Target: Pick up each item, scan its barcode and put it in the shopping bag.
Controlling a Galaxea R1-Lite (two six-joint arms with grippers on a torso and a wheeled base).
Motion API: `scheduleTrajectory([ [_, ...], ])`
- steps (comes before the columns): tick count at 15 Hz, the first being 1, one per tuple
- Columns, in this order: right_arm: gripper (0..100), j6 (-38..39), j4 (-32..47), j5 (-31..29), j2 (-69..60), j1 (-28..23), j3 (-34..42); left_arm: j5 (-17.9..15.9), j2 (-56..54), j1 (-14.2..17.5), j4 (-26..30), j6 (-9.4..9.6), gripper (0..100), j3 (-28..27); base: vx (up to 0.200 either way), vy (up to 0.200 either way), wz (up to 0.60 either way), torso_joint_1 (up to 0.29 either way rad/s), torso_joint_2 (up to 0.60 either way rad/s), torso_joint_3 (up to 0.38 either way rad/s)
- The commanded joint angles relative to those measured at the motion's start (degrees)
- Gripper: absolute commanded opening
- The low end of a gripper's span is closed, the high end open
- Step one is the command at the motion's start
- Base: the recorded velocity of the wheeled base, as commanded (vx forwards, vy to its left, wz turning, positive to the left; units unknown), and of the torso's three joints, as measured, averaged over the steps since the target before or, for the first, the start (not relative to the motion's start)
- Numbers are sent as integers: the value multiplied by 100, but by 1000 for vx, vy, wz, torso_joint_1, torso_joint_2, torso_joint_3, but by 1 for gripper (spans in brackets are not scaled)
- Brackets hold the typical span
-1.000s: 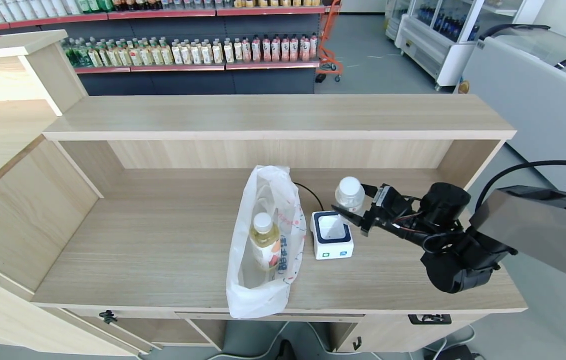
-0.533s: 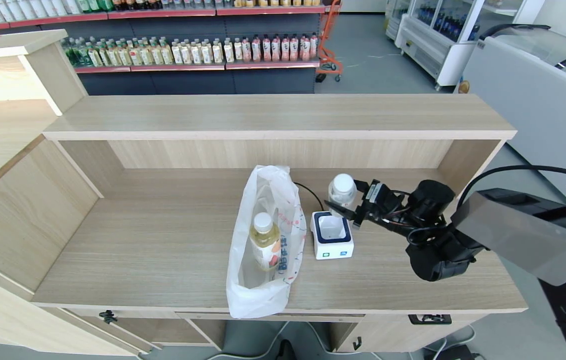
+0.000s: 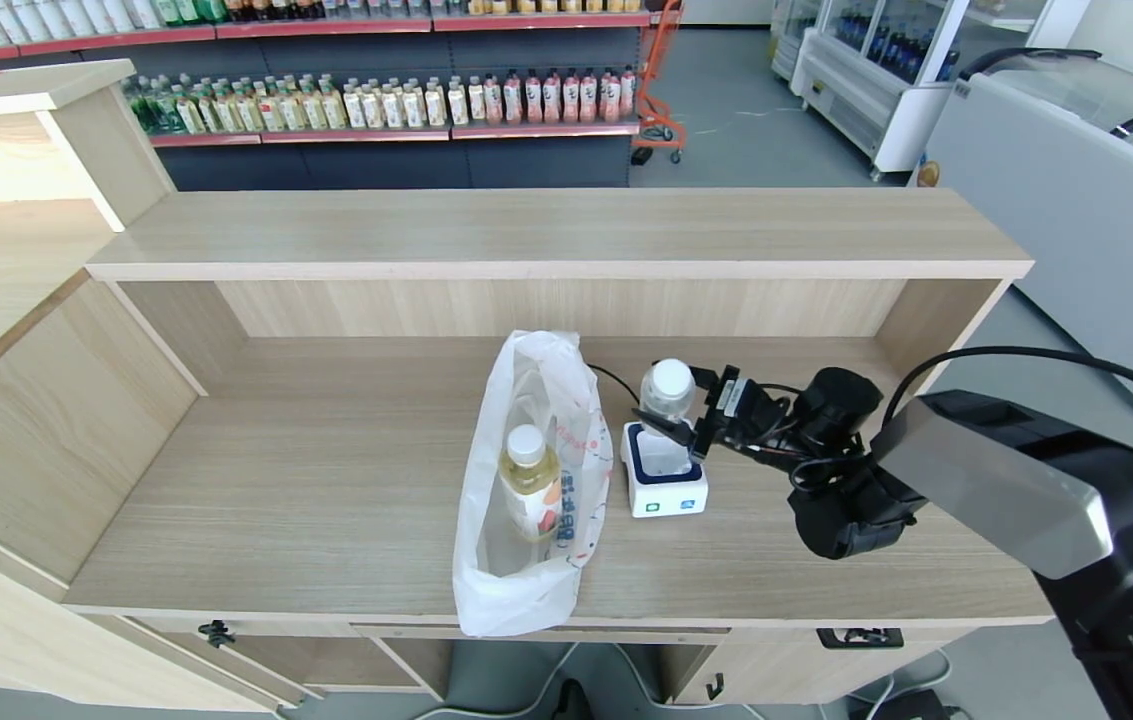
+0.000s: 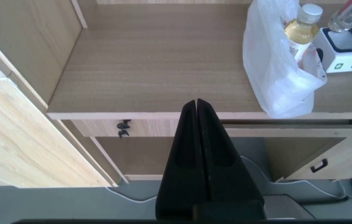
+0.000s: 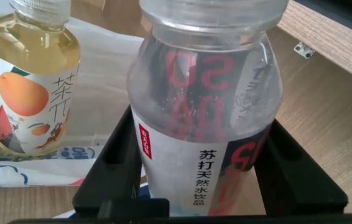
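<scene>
**Right pincer [image 3: 674, 410] clamped on the water bottle, over the scanner: scan step in hand**

I am holding the clear water bottle [image 3: 669, 385] between the jaws, which are closed partway around its body. In the right wrist view the black fingers [image 5: 115, 163] are pressing on both sides of the label. The bottle is hanging upright just above the window of the white scanner [image 3: 664, 482], which is standing on the counter [image 3: 326, 470] just beside the shopping bag [image 3: 486, 560]. One tea bottle [image 3: 529, 475] is already sitting inside the bag.

The left pincer [image 4: 196, 104] is hanging in front of the counter's edge with its jaws pressed together on nothing.

Judgement: I am working the barcode pass for the second item. I cannot tell where the barcode is facing; it may be turned away from the window. Next I am planning to turn or tilt the bottle until the code is facing the scanner. Then I am carrying it across to the bag's mouth and lowering it beside the tea bottle without snagging the plastic.
</scene>
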Motion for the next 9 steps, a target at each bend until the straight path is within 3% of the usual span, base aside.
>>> scheduleTrajectory([
  [1, 0, 1, 19, 36, 136, 11, -114, 0, -2, 0, 2, 0, 0, 1, 0, 0, 0, 0, 0, 0],
  [9, 0, -8, 19, 150, 171, -16, -167, 0, 6, 0, 2, 0, 0, 1, 0, 0, 0, 0, 0, 0],
])
